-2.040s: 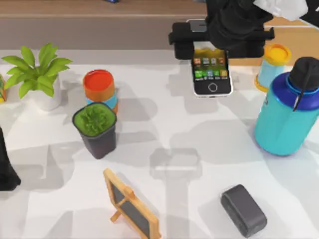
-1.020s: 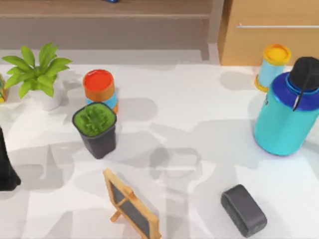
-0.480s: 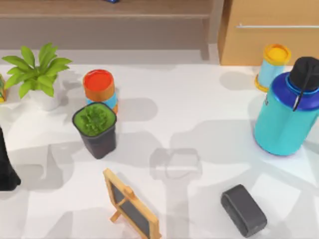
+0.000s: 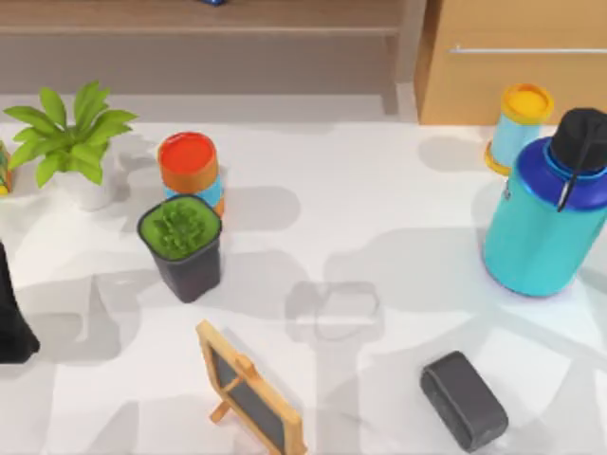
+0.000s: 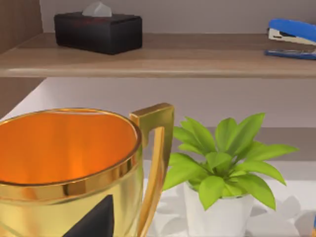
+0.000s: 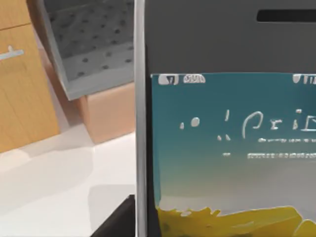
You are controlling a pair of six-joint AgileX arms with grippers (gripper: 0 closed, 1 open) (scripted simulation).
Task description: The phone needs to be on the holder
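The phone [image 6: 222, 123] stands very close in the right wrist view, with its silver rim and lit teal and yellow screen. My right gripper [image 6: 222, 232] is shut on it, and a dark finger [image 6: 116, 223] shows beside the rim. The holder [image 4: 251, 389], a small wooden easel with a dark panel, stands at the front of the table, left of centre. My left arm [image 4: 11, 318] is parked at the table's left edge.
A dark grey rounded block [image 4: 463, 400] lies front right. A green-topped dark cup [image 4: 180, 245], an orange-lidded can [image 4: 190, 169] and a potted plant [image 4: 74, 142] stand on the left. A teal bottle [image 4: 548, 213] and a yellow-capped cup [image 4: 520, 123] stand right. A gold trophy [image 5: 74, 173] is near my left wrist.
Two seconds ago my right gripper held the phone at the back of the top view. It has since left that view. Only the shadows on the table have shifted lately.
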